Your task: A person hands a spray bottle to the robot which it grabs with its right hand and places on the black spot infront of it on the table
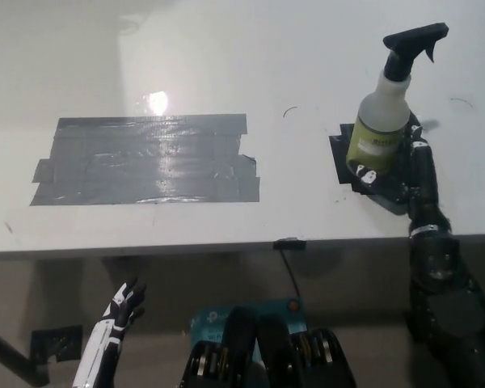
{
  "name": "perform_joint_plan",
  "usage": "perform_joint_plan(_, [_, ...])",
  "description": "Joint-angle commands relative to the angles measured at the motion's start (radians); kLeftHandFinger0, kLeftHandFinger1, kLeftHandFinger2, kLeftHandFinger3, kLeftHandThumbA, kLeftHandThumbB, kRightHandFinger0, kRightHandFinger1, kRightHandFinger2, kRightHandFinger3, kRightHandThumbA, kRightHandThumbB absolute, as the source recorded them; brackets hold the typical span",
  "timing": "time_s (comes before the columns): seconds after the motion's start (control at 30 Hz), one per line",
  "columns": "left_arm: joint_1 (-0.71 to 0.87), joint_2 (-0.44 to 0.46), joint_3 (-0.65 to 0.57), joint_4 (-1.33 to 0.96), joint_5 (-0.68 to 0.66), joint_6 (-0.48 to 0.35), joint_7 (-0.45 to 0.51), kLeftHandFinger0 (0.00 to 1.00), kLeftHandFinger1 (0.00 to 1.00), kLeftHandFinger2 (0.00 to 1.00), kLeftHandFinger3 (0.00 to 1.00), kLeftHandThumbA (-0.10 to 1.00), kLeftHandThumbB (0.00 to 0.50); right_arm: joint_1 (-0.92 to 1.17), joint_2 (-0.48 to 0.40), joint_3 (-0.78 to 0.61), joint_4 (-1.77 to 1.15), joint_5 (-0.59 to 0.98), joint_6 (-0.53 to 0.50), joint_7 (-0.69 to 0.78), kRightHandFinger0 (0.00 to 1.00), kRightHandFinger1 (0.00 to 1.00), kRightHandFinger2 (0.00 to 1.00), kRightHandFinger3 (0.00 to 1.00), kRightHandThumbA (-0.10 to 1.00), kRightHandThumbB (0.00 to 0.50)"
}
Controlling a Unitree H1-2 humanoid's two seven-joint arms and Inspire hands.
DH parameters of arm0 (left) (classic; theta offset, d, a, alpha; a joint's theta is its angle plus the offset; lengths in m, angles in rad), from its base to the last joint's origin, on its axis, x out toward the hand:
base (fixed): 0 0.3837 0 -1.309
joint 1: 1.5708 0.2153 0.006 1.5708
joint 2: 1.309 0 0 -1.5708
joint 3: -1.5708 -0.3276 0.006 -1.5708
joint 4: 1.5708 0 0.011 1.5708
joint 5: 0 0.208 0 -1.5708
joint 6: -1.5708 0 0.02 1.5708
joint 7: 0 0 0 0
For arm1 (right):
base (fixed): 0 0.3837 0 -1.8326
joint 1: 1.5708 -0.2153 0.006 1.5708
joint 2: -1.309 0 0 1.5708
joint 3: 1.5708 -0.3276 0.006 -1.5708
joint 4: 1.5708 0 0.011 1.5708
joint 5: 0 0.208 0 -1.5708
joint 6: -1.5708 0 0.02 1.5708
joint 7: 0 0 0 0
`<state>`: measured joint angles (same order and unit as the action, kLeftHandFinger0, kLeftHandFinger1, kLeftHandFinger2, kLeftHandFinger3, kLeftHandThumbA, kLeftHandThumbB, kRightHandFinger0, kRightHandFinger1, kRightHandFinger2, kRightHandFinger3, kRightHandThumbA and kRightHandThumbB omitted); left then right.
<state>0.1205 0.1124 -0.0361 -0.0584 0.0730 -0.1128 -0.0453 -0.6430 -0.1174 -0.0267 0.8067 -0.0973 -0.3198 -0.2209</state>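
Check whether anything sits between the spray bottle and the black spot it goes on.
Nothing visible does. The spray bottle stands upright over the small black spot near the table's front edge, with the right hand around its lower half. The large grey tape patch lies well off to the side.

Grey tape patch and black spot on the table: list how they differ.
The grey tape patch is large, wide and shiny, catching glare; the black spot is far smaller and dark. The grey tape patch lies bare on the robot's left half of the table; the black spot, to the right, carries the spray bottle, with the right hand around it. Both lie flat near the table's front edge.
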Motion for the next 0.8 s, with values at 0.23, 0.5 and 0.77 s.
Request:
perform_joint_plan(0.23, [-0.014,0.005,0.002,-0.007,-0.026,-0.038,-0.014,1.0,1.0,1.0,1.0,1.0,0.057,0.085,-0.094,-0.075,-0.294,0.294,0.271,0.346,1.0,1.0,1.0,1.0,1.0,0.5])
perform_joint_plan(0.5, [-0.038,0.015,0.005,-0.016,-0.03,-0.014,-0.02,1.0,1.0,1.0,1.0,1.0,0.048,0.308,-0.095,-0.06,-0.819,0.35,0.34,0.345,1.0,1.0,1.0,1.0,1.0,0.418])
perform_joint_plan(0.77, [-0.044,0.019,0.002,-0.01,-0.029,-0.02,-0.023,1.0,1.0,1.0,1.0,1.0,0.025,0.653,-0.024,0.031,-1.281,0.396,0.323,0.328,1.0,1.0,1.0,1.0,1.0,0.5])
